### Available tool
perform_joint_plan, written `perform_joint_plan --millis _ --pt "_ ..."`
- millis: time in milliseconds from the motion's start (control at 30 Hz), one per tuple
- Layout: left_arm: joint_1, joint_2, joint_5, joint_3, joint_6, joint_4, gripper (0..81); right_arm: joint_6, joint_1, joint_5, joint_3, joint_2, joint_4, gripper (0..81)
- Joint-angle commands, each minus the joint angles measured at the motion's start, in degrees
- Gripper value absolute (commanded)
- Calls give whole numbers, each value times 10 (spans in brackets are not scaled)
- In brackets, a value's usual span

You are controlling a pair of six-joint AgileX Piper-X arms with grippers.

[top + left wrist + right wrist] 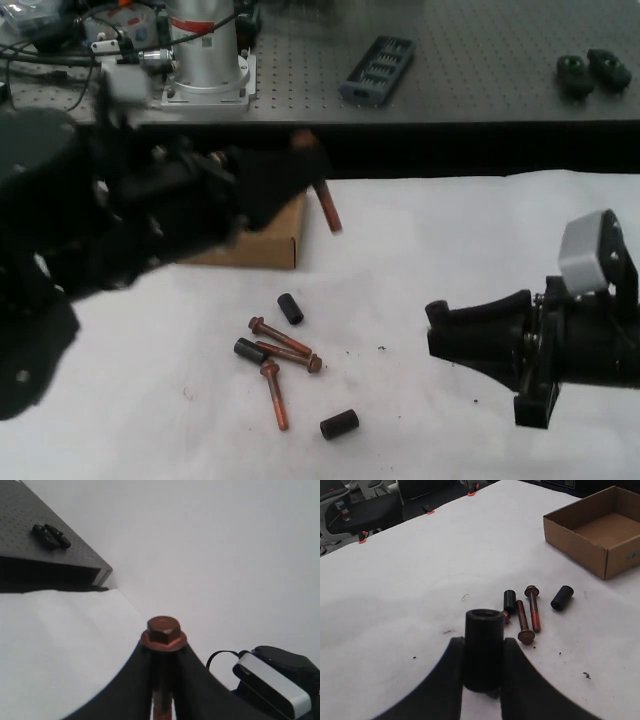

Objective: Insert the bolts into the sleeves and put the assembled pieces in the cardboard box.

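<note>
The left hand is clamped on a copper-coloured bolt, with both fingers pressed against the shank just under the hexagonal head. In the high view this bolt hangs tilted in the air by the cardboard box, at the box's side that faces the right arm. Its head is up in the hand and its shank slants down and away from the box.

The right hand grips a black sleeve between its two fingers, with the sleeve's open end pointing out past the fingertips. This hand is well apart from the box, on the far side of the loose parts from it.

The box sits open on the white-covered table. Three loose bolts lie on the table in front of the box, on the side toward the camera; two lie close together and the third is farther from the box. Three loose sleeves lie among them. One is nearest the box, one touches the paired bolts, and one lies farthest out, beyond the third bolt.
</note>
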Motion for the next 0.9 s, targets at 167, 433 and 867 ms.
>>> perform_joint_plan --millis 167,433,867 --pt "-4 30 -10 -7 42 -20 6 61 3 -12 3 72 -128 51" --pt "-3 30 -13 -7 93 -21 6 192 14 -12 3 160 -285 51" --pt "0 30 44 -7 136 10 6 200 110 23 2 168 -312 51"
